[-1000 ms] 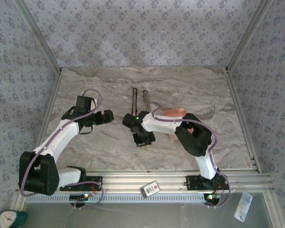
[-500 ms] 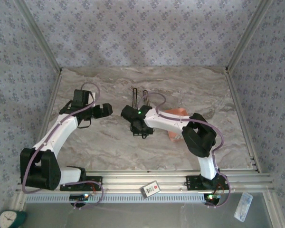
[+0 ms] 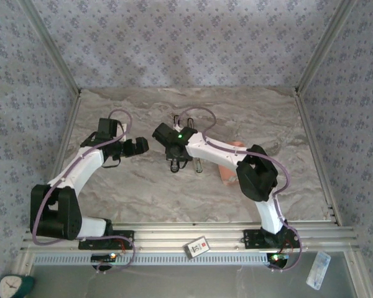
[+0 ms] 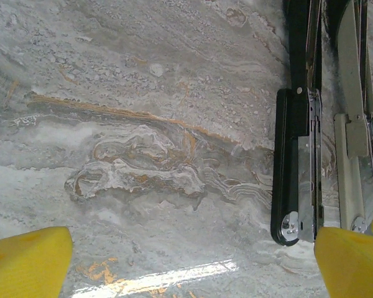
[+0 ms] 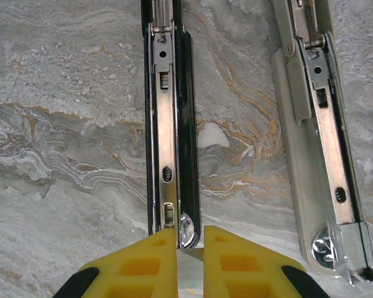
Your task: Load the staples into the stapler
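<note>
A black stapler lies on the marble table with its metal channel facing up; its dark far tip pokes out beyond the right wrist. My right gripper hangs just over the stapler's near end, shut on a thin silver strip of staples pinched between the yellow pads. In the top view the right gripper sits mid-table. My left gripper is open with bare marble between its yellow fingertips, and the black stapler lies just inside the right one. The left gripper hovers left of the stapler.
A cream stapler lies parallel to the black one on its right. A salmon-coloured object sits partly under the right arm. Patterned walls enclose the table on three sides. A small card rests on the front rail.
My right gripper has travelled away from the front edge and leftward, ending over the stapler's near end. The left arm has shifted slightly toward the stapler, staying open.
</note>
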Available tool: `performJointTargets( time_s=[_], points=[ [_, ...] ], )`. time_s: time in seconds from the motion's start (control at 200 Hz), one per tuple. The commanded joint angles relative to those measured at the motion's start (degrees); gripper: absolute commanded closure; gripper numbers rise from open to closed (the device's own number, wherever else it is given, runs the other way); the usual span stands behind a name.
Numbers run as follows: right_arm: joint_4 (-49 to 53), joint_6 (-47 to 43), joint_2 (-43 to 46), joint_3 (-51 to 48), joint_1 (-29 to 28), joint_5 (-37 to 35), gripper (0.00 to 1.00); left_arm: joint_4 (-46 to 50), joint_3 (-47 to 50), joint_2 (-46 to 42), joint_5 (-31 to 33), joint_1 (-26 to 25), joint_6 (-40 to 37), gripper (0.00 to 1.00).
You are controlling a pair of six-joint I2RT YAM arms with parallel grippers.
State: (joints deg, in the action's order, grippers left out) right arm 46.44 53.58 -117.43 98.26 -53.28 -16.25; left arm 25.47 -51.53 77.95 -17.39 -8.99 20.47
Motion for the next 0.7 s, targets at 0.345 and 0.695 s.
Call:
performJointTargets(
  time_s=[0.345, 0.695],
  points=[
    [1.5, 0.2, -4.3, 3.0, -1.1, -1.2, 0.86, -1.0, 0.4, 1.7, -1.8, 0.6, -0.2, 0.00],
    [0.7, 0.3, -5.5, 3.4, -1.7, -1.2, 0.87, -1.0, 0.4, 1.5, -1.9, 0.6, -0.3, 0.01]
  ],
)
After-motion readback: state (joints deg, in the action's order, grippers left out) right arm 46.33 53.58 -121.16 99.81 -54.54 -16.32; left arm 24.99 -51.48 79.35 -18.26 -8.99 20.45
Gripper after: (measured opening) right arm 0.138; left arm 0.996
